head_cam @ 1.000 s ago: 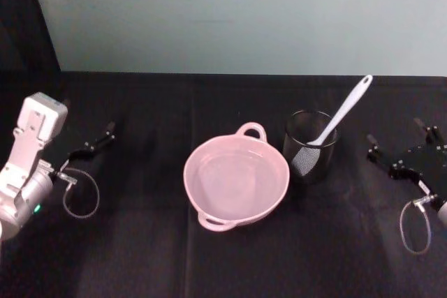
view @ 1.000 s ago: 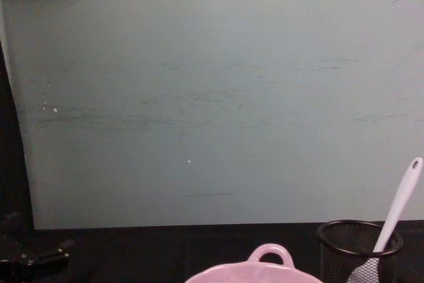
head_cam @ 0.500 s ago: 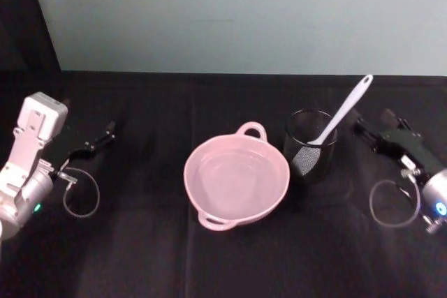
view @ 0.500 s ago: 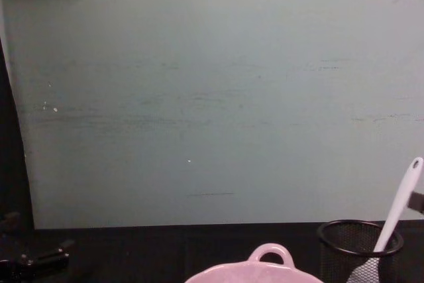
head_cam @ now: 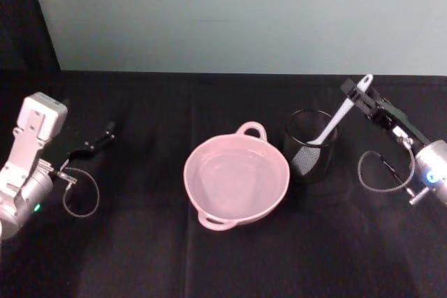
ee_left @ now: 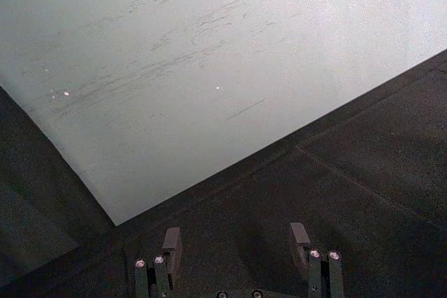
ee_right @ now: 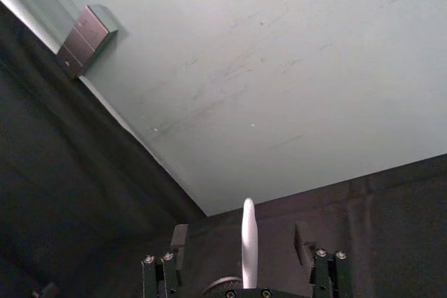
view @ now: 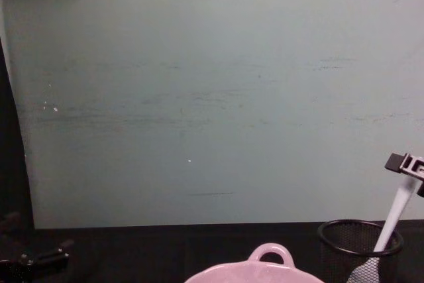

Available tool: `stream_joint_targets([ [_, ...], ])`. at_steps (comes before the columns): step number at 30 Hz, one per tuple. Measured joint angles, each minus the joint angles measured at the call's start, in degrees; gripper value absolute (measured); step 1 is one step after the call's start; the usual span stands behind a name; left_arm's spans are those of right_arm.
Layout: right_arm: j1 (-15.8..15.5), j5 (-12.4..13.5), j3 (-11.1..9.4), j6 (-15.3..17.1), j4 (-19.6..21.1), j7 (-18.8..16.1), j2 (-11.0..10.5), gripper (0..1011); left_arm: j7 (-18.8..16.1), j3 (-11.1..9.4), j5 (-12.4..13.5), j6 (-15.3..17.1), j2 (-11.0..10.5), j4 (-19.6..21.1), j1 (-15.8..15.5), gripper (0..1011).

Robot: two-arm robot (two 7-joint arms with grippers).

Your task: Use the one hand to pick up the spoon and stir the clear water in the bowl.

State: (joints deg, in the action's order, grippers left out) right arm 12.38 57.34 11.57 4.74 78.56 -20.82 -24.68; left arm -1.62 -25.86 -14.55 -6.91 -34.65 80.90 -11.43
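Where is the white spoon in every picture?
Head view: spoon tilted in the mesh cup, right of the bowl.
Chest view: spoon at lower right, rising from the cup.
Right wrist view: its handle stands between the fingers of the right gripper.
Left wrist view: the left gripper above black table.
Shared landmark: the pale green wall.

The white spoon [head_cam: 336,118] leans in the mesh cup [head_cam: 309,148], its handle end between the right tool's [head_cam: 357,92] spread fingers. The pink bowl [head_cam: 206,162], holding water, sits upright just beside it.
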Motion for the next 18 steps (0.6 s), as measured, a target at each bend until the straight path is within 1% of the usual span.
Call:
stream_joint_targets([
  [1, 0.64, 0.73, 0.21, 0.4, -0.62, -0.4, 0.13, 953, 0.0, 0.0, 0.0, 0.0, 0.0, 0.0, 0.0, 1011],
  [2, 0.94, 0.97, 0.35, 0.55, -0.9, -0.55, 0.17, 947, 0.0, 0.0, 0.0, 0.0, 0.0, 0.0, 0.0, 1011],
  [5, 1.61, 1.61, 0.66, 0.86, -1.53, -0.8, 0.23, 883, 0.0, 0.0, 0.0, 0.0, 0.0, 0.0, 0.0, 1011],
  [7, 2.17, 2.33, 0.93, 1.18, -2.07, -0.89, 0.28, 813, 0.0, 0.0, 0.0, 0.0, 0.0, 0.0, 0.0, 1011],
  [10, 2.84, 3.48, 1.21, 1.62, -2.68, -1.14, 0.27, 741, 0.0, 0.0, 0.0, 0.0, 0.0, 0.0, 0.0, 1011],
  [11, 2.95, 3.7, 1.26, 1.69, -2.77, -1.14, 0.27, 684, 0.0, 0.0, 0.0, 0.0, 0.0, 0.0, 0.0, 1011],
  [13, 3.2, 4.06, 1.37, 1.76, -2.99, -1.14, 0.24, 650, 0.0, 0.0, 0.0, 0.0, 0.0, 0.0, 0.0, 1011],
  [14, 3.37, 4.37, 1.51, 1.77, -3.15, -1.13, 0.21, 593, 0.0, 0.0, 0.0, 0.0, 0.0, 0.0, 0.0, 1011],
  [16, 3.48, 4.61, 1.66, 1.77, -3.25, -1.1, 0.15, 544, 0.0, 0.0, 0.0, 0.0, 0.0, 0.0, 0.0, 1011],
  [17, 3.59, 4.84, 1.79, 1.75, -3.35, -1.02, 0.09, 484, 0.0, 0.0, 0.0, 0.0, 0.0, 0.0, 0.0, 1011],
  [18, 3.62, 4.94, 1.87, 1.72, -3.39, -0.95, 0.06, 461, 0.0, 0.0, 0.0, 0.0, 0.0, 0.0, 0.0, 1011],
])
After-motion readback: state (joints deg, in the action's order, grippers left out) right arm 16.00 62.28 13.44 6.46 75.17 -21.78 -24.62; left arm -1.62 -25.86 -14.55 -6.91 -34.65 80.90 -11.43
